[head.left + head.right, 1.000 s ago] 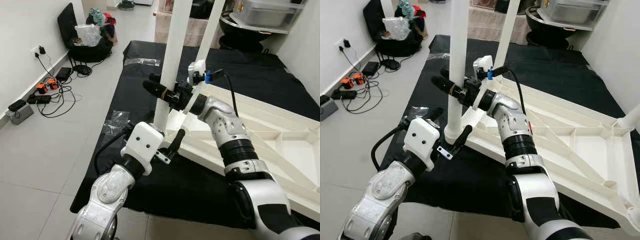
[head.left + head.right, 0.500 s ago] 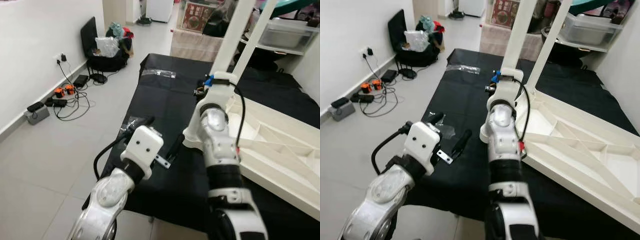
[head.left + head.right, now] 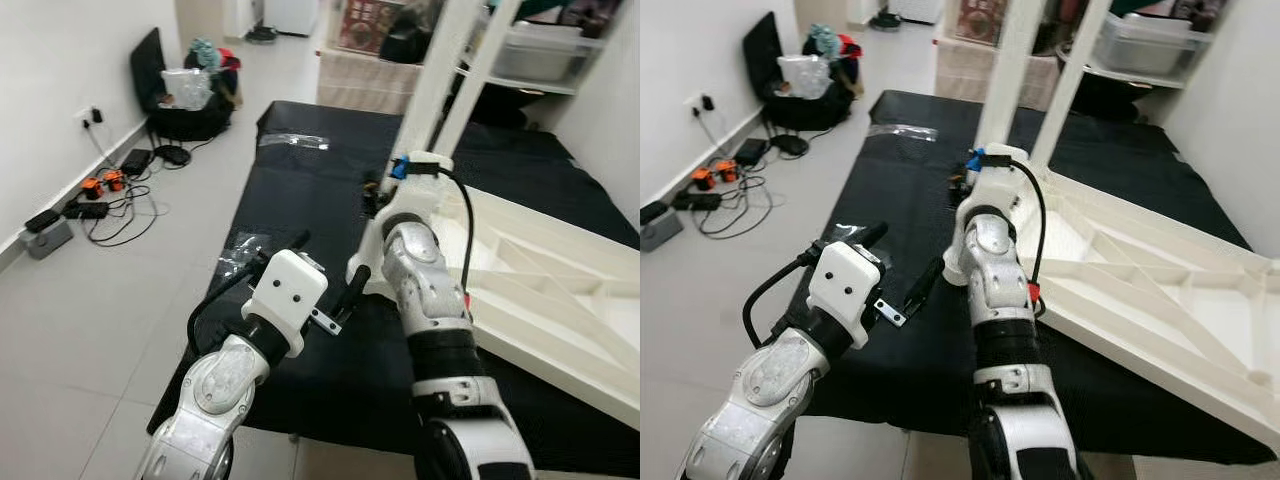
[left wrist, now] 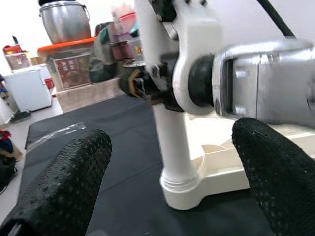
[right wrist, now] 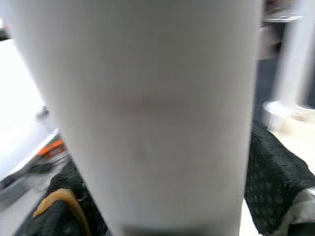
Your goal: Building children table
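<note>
A white children's table point(image 3: 545, 285) lies upside down on a black mat point(image 3: 300, 190), its legs pointing up. My right gripper point(image 5: 147, 196) is shut round the near corner leg point(image 3: 432, 75) a little above its base; the black fingers point(image 5: 275, 187) flank the white tube in the right wrist view. A second leg point(image 3: 478, 70) rises just behind. My left gripper point(image 3: 332, 253) hovers open low over the mat, left of that leg's base point(image 4: 179, 189), with nothing between its fingers point(image 4: 64, 191).
Cables, a power strip and chargers point(image 3: 95, 185) lie on the tiled floor at left. A black bag with plastic wrap point(image 3: 185, 95) stands by the wall. Clear plastic bags point(image 3: 293, 141) lie on the mat. Boxes and a bin point(image 3: 540, 55) stand behind.
The head camera has swung, shifting the whole picture. My right forearm now stands straighter below the leg, still gripping it. The left gripper stays open beside the leg's base.
</note>
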`<state>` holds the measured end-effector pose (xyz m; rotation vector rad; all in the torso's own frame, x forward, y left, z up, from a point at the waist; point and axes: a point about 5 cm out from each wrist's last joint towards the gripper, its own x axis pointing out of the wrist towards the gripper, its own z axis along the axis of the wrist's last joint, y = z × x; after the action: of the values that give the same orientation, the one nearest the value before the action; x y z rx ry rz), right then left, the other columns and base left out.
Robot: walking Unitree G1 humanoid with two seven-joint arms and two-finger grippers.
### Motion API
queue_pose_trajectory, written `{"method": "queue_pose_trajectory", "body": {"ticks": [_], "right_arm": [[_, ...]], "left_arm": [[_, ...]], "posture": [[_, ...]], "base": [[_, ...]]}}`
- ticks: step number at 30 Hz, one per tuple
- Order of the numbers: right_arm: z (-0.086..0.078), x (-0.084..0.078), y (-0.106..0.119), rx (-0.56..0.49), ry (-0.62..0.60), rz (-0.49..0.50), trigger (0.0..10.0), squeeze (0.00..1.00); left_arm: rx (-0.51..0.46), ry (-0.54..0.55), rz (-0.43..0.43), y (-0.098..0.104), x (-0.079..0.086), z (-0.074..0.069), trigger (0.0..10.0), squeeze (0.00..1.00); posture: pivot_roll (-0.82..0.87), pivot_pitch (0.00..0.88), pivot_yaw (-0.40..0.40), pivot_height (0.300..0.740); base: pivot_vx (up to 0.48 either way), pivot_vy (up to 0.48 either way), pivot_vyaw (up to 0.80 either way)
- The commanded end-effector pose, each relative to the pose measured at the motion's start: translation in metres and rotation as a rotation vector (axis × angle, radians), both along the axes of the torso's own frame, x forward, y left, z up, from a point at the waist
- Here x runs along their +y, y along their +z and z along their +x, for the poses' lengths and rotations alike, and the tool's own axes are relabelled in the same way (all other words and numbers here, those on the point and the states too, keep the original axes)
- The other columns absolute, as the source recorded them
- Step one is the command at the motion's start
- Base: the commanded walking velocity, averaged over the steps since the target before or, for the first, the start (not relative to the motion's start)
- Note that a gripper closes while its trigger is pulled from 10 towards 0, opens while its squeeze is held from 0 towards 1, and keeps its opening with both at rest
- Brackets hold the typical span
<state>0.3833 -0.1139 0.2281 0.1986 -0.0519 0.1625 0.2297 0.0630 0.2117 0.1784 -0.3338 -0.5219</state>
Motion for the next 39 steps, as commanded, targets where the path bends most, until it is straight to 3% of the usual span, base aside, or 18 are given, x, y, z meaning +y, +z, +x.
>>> {"method": "queue_pose_trajectory", "body": {"ticks": [1,3,4,7,17,18,19,20,21,28,30,31,32,34,35,37,38,39], "right_arm": [[0.002,-0.005,-0.001,0.016,0.23,0.061,10.0,0.0],[-0.007,-0.004,0.007,-0.071,0.447,0.084,10.0,0.0],[-0.007,-0.004,0.007,-0.071,0.447,0.084,10.0,0.0],[-0.031,-0.001,0.016,-0.182,0.818,0.079,10.0,0.0],[-0.017,0.018,0.012,-0.172,0.945,0.035,10.0,0.0],[-0.014,0.022,0.011,-0.167,0.966,0.042,8.3,0.0],[-0.012,0.025,0.01,-0.174,0.991,0.063,1.8,0.0],[-0.012,0.025,0.01,-0.174,0.991,0.063,1.8,0.0],[-0.012,0.027,0.009,-0.18,1.015,0.084,0.0,0.0],[-0.006,0.028,0.007,-0.18,0.948,0.091,0.0,0.0],[0.0,0.02,0.006,-0.173,0.781,0.039,0.0,0.0],[0.0,0.02,0.006,-0.173,0.781,0.039,0.0,0.0],[0.01,0.01,0.002,-0.107,0.554,0.007,0.0,0.0],[0.01,0.01,0.002,-0.107,0.554,0.007,0.0,0.0],[0.016,0.002,-0.001,-0.061,0.393,-0.015,0.0,0.0],[0.016,-0.034,-0.019,0.094,-0.168,-0.097,0.0,0.0],[0.016,-0.034,-0.019,0.094,-0.168,-0.097,0.0,0.0],[0.008,-0.045,-0.023,0.109,-0.347,-0.107,0.0,0.0]], "left_arm": [[0.013,-0.003,-0.005,-0.003,-0.001,0.0,10.0,0.0],[0.013,-0.005,-0.005,-0.003,-0.001,0.0,10.0,0.0],[0.013,-0.005,-0.005,-0.003,-0.001,0.0,10.0,0.0],[-0.002,-0.008,-0.001,0.0,-0.002,0.0,10.0,0.0],[0.006,0.001,-0.004,-0.001,0.0,-0.001,10.0,0.0],[0.007,0.002,-0.004,-0.001,0.0,-0.001,10.0,0.0],[0.007,0.003,-0.004,-0.001,0.0,-0.001,10.0,0.0],[0.007,0.003,-0.004,-0.001,0.0,-0.001,10.0,0.0],[0.007,0.003,-0.005,-0.001,0.0,-0.001,10.0,0.0],[0.007,0.007,-0.004,0.0,0.0,-0.001,10.0,0.0],[0.008,0.009,-0.002,-0.001,0.001,-0.002,10.0,0.0],[0.008,0.009,-0.002,-0.001,0.001,-0.002,10.0,0.0],[0.008,0.009,-0.002,-0.001,0.001,-0.002,10.0,0.0],[0.008,0.009,-0.002,-0.001,0.001,-0.002,10.0,0.0],[0.009,0.008,-0.003,-0.002,0.001,-0.002,10.0,0.0],[0.008,0.001,-0.004,-0.002,0.0,-0.001,10.0,0.0],[0.008,0.001,-0.004,-0.002,0.0,-0.001,10.0,0.0],[0.007,-0.002,-0.005,-0.002,-0.001,0.0,10.0,0.0]], "posture": [[0.08,0.053,-0.091,0.74],[0.08,0.051,-0.094,0.74],[0.08,0.051,-0.094,0.74],[0.09,0.053,-0.098,0.74],[0.1,0.057,-0.102,0.74],[0.11,0.057,-0.102,0.74],[0.11,0.058,-0.103,0.74],[0.11,0.058,-0.103,0.74],[0.11,0.058,-0.103,0.74],[0.11,0.058,-0.106,0.74],[0.11,0.059,-0.104,0.74],[0.11,0.059,-0.104,0.74],[0.1,0.057,-0.103,0.74],[0.1,0.057,-0.103,0.74],[0.1,0.057,-0.103,0.74],[0.09,0.056,-0.092,0.74],[0.09,0.056,-0.092,0.74],[0.09,0.054,-0.096,0.74]], "base": [[0.0,0.0,0.0],[0.0,0.0,0.0],[0.0,0.0,0.0],[0.0,0.0,0.0],[0.0,0.0,0.0],[0.0,0.0,0.0],[0.0,0.0,0.0],[0.0,0.0,0.0],[0.0,0.0,0.0],[0.0,0.0,0.0],[0.0,0.0,0.0],[0.0,0.0,0.0],[0.0,0.0,0.0],[0.0,0.0,0.0],[0.0,0.0,0.0],[0.0,0.0,0.0],[0.0,0.0,0.0],[0.0,0.0,0.0]]}}
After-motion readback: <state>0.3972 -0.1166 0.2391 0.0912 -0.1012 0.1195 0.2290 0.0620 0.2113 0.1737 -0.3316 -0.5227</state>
